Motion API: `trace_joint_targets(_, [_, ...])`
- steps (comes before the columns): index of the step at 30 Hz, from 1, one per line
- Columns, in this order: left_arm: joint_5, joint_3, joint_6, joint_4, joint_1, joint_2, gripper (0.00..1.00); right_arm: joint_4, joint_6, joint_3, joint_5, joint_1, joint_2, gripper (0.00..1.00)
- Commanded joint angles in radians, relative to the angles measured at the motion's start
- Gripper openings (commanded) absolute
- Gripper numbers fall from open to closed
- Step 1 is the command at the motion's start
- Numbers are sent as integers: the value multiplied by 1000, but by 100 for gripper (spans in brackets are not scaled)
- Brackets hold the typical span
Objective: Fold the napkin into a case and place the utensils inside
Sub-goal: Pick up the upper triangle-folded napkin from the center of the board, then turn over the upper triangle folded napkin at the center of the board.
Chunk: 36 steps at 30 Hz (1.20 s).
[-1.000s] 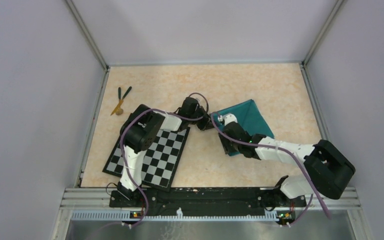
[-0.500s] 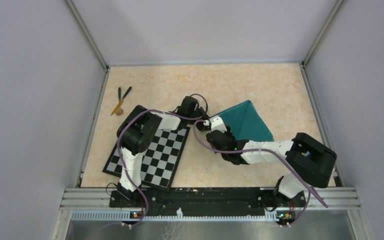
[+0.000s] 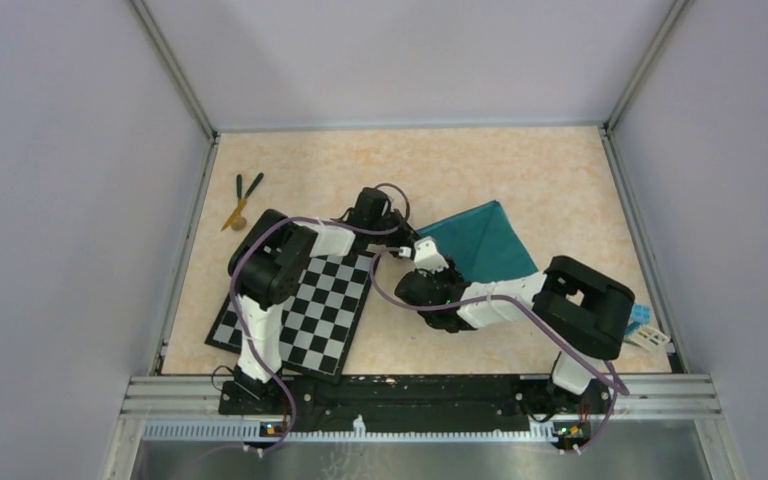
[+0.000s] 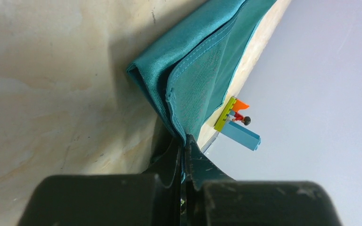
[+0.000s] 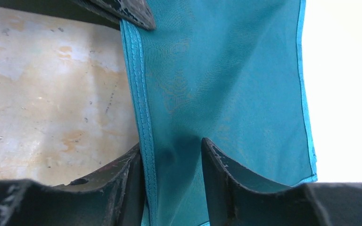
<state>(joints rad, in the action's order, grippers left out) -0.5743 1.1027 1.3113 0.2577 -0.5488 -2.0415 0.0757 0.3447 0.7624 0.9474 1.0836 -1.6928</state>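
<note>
The teal-green napkin (image 3: 485,240) lies folded into a rough four-sided shape right of the table's middle. My left gripper (image 3: 407,240) is shut on its left corner; in the left wrist view the doubled cloth (image 4: 202,61) runs into the closed tips (image 4: 185,139). My right gripper (image 3: 423,255) sits right beside it. In the right wrist view its fingers (image 5: 172,143) stand apart astride the hemmed edge of the cloth (image 5: 226,70), not pinching it. The utensils (image 3: 242,200), two with dark green handles and tan heads, lie at the far left, apart from both grippers.
A black-and-white checkerboard mat (image 3: 300,310) lies at the front left under the left arm. Blue-and-green toy blocks (image 3: 645,322) sit at the right wall and show in the left wrist view (image 4: 238,127). The left gripper's finger (image 5: 127,12) crosses the top of the right wrist view.
My right arm has swung left, bringing its gripper up next to the left gripper. The napkin's visible part has shrunk to a narrower shape. The toy blocks are now uncovered.
</note>
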Motion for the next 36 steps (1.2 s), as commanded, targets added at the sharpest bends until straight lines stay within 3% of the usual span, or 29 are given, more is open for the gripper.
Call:
trace_joint_targets(1, [-20, 19, 3, 15, 10, 61, 0, 34, 34, 48, 66, 10, -23, 38])
trace_joint_targets(3, [-11, 25, -12, -2, 15, 67, 0, 47, 40, 48, 65, 18, -3, 27])
trace_joint_targets(5, [8, 30, -34, -31, 19, 77, 0, 64, 41, 47, 56, 27, 28, 4])
trace_joint_targets(6, [20, 36, -57, -51, 22, 85, 0, 74, 38, 49, 43, 29, 46, 0])
trace_joint_targets(10, [116, 103, -176, -224, 24, 141, 0, 109, 9, 67, -128, 30, 123, 0])
trace_joint_targets(14, [256, 122, -264, -442, 23, 272, 0, 102, 8, 84, -499, 24, 242, 0])
trace_joint_targets(19, [442, 36, -294, -558, 2, 560, 0, -71, 114, 36, -1010, 10, 390, 0])
trace_joint_targets(23, [666, 87, -352, -628, -114, 691, 0, -386, 316, -102, -1367, -75, 451, 0])
trace_joint_targets(27, [676, 200, -392, -646, -168, 567, 0, -689, 527, -289, -1589, -239, 459, 0])
trace_joint_targets(29, [674, 295, -429, -661, -208, 418, 0, -738, 580, -364, -1664, -328, 470, 0])
trace_joint_targets(34, [627, 648, -450, -751, -287, 54, 0, -497, 514, -455, -1690, -548, 535, 0])
trace_joint_targets(36, [611, 757, -464, -754, -310, -60, 0, -310, 445, -449, -1619, -622, 575, 0])
